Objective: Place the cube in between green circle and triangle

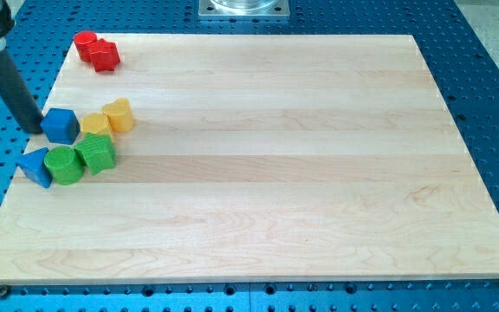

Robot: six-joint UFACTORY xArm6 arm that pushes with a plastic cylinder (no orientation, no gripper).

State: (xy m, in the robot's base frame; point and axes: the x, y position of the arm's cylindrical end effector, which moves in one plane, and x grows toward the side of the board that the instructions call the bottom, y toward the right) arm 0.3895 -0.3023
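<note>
My tip (35, 128) rests at the board's left edge, touching the left side of the blue cube (61, 125). The green circle (62, 165) lies just below the cube. The blue triangle (37, 165) lies against the green circle's left side. The cube sits above the pair, near the gap between them.
A green star-like block (96, 153) touches the circle's right side. Two yellow blocks (94, 124) (119, 113) lie right of the cube. Two red blocks (86, 43) (105, 55) sit at the top left of the wooden board (275, 173). A metal base (243, 8) is at the top.
</note>
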